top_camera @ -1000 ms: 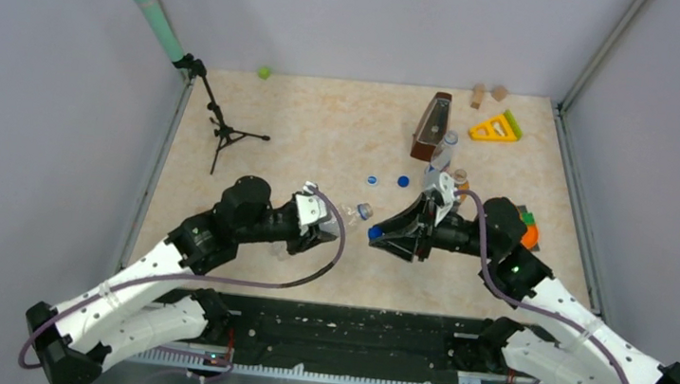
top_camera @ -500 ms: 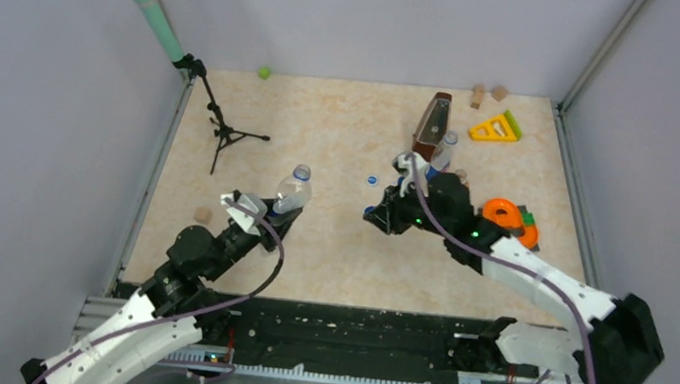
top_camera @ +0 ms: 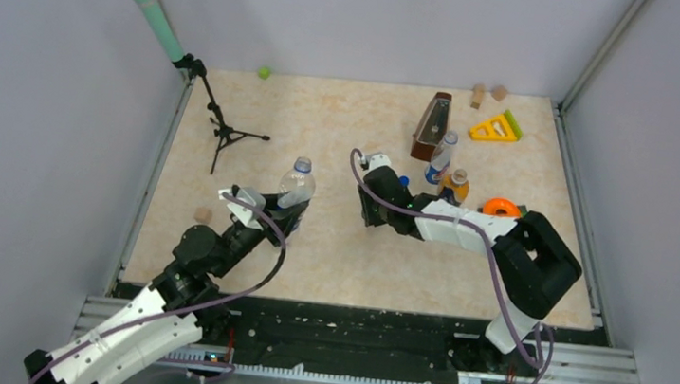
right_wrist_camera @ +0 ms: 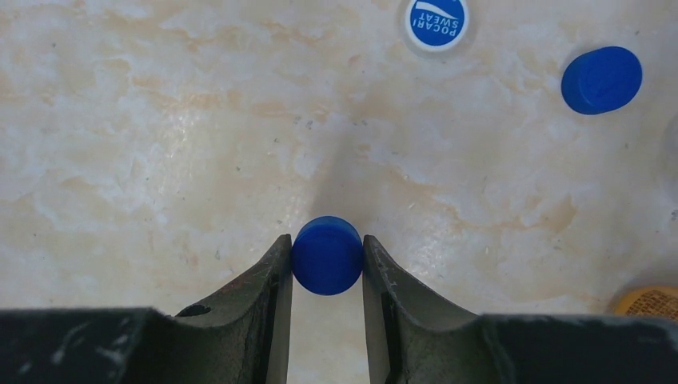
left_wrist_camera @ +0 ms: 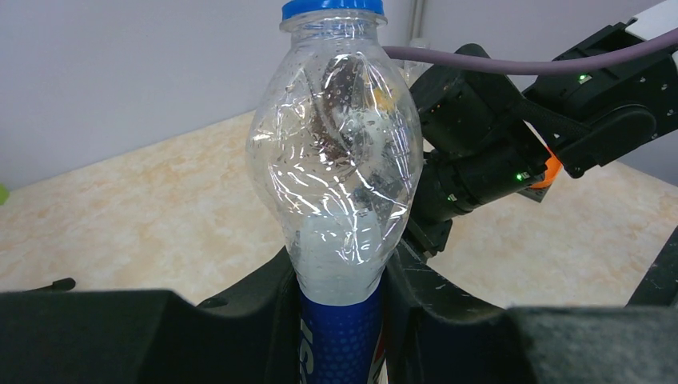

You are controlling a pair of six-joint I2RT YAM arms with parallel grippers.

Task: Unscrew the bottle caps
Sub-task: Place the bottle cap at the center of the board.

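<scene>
While the left gripper [left_wrist_camera: 340,320] pinches the clear bottle [left_wrist_camera: 336,160] low down on its blue label, the bottle stands straight up. Its very top is cut off by the picture edge, so I cannot tell what the blue bit there is.

Over to the right, the right gripper [right_wrist_camera: 326,248] points down at the table [right_wrist_camera: 160,120]. Its fingers [right_wrist_camera: 276,276] squeeze a dark blue cap [right_wrist_camera: 326,260] from both sides. I cannot tell if that cap touches the table yet.

Further right lie two more caps, well apart from the held one. One is a white-blue cap [right_wrist_camera: 436,22] with writing on it, and there is another dark blue cap [right_wrist_camera: 601,79].

I think the job now is to put the held cap down by its friends. To do it well, the right gripper should go down slowly until the cap sits flat. Then it should open just a little and lift straight up, so the cap does not roll or flip. The left gripper should hold the bottle steady and not squash it.
</scene>
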